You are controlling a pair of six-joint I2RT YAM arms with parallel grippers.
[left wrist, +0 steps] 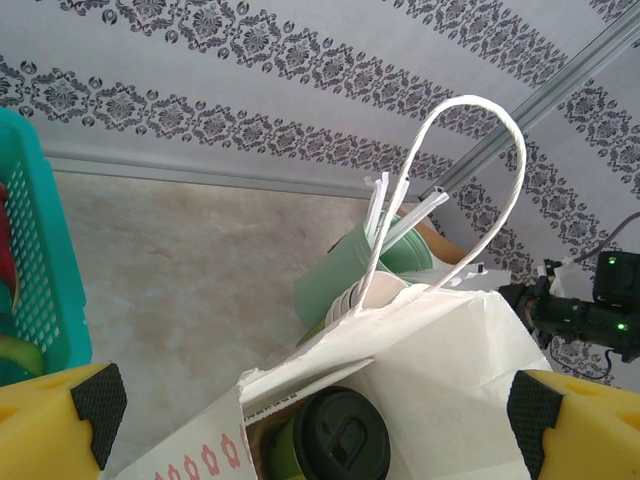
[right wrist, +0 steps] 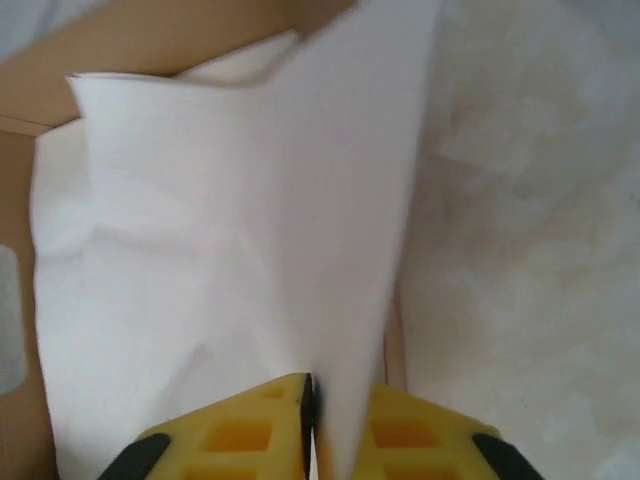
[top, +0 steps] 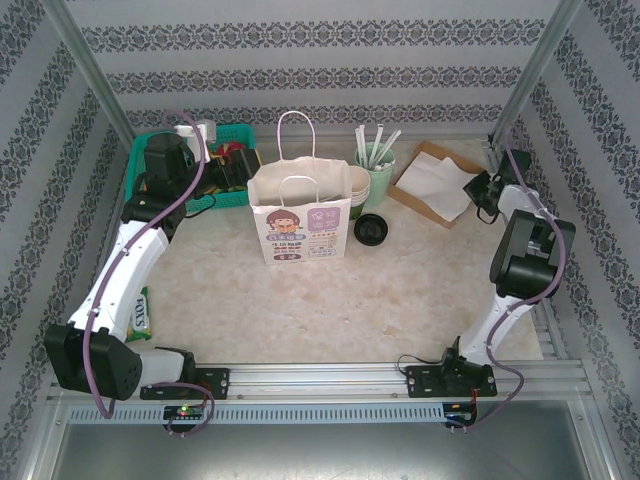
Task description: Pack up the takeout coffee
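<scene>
The takeout coffee (left wrist: 335,440), a dark green cup with a black lid, stands upright inside the white paper bag (top: 300,215) (left wrist: 440,370) at the table's middle. My left gripper (left wrist: 317,405) hangs open just above the bag's mouth, on its left side by the basket, its yellow fingers (left wrist: 60,420) spread wide with nothing between them. My right gripper (top: 482,192) (right wrist: 335,390) is at the back right, shut on a fold of a white napkin (right wrist: 220,230) that lies on the brown tray (top: 425,160).
A teal basket (top: 145,165) of packets sits back left. To the right of the bag stand a pale green tumbler of wrapped straws (top: 375,155) and stacked cream cups (top: 360,180). A round black lidded item (top: 371,229) rests right of the bag. A green packet (top: 142,318) lies near the left arm.
</scene>
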